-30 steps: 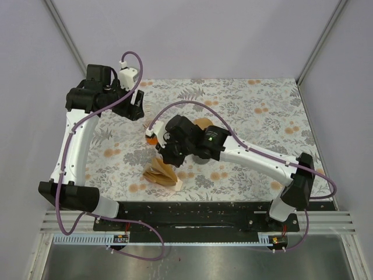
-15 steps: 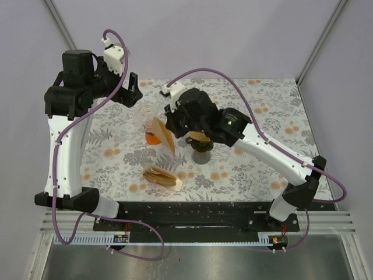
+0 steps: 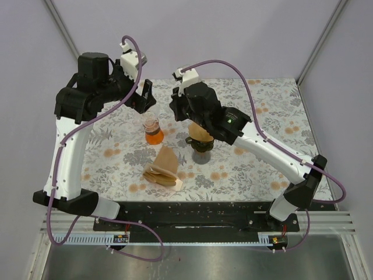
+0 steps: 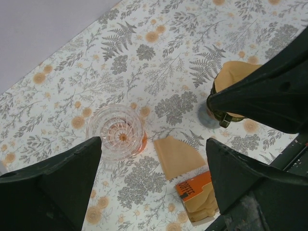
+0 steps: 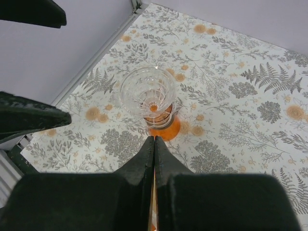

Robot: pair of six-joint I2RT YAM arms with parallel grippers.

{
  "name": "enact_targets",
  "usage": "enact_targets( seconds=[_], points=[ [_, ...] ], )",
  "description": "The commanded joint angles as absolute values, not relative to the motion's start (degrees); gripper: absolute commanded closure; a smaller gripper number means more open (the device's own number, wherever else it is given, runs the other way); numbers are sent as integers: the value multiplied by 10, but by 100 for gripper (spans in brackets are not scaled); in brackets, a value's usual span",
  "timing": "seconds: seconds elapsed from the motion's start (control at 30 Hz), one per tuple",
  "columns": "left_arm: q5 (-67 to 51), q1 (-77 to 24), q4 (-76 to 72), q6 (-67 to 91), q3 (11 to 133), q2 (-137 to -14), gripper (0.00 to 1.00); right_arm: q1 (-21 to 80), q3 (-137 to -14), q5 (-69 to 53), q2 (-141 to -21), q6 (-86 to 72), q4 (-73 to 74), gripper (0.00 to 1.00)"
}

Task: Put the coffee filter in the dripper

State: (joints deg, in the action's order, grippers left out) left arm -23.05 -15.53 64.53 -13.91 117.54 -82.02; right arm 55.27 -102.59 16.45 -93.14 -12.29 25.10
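Your right gripper (image 3: 178, 111) hangs above the small olive-green cone-shaped dripper (image 3: 202, 146), where a tan paper coffee filter (image 3: 199, 132) sits, so the placing looks done. The left-wrist view shows the left gripper (image 4: 154, 141) wide open and empty over a loose second tan filter (image 4: 177, 156). In the right-wrist view the fingers (image 5: 144, 159) are pressed together, apparently gripping nothing, so only pulling clear seems left.

Table (image 3: 274, 111): rectangular, centre of the top view, covered in white cloth printed with grey ferns and orange blossoms.
Walls (image 3: 204, 35): plain pale lilac-grey panels, three sides.
Corner posts (image 3: 62, 29): silver metal, upper left and upper right.
Black plate (image 3: 192, 211): along the table's near edge.
Slotted silver rail (image 3: 192, 236): below the plate.
Grey metal surface (image 3: 192, 262): bottom of frame.
Light: even, with soft shadows.
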Motion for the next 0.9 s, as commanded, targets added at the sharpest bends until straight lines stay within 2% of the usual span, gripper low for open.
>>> enact_targets(
  seconds=[0.0,0.17,0.3,0.5,0.63,0.87],
  points=[
    [-190,-155,635,-153,1143,-808,7,550,-1013,100,-894,-99,211,100],
    [-199,-121,645,-154,1102,-804,7,558,-1009,-15,-903,-58,256,98],
    [-225,-91,676,-188,1072,-795,8,577,-998,-42,-904,-37,282,82],
    [-318,-91,824,-383,1018,-777,13,582,-921,-132,-845,-6,261,61],
    [-343,-103,873,-485,949,-772,18,582,-877,-140,-788,24,257,44],
    [-387,-196,866,-556,877,-772,20,577,-860,-43,-736,31,332,28]
  ],
)
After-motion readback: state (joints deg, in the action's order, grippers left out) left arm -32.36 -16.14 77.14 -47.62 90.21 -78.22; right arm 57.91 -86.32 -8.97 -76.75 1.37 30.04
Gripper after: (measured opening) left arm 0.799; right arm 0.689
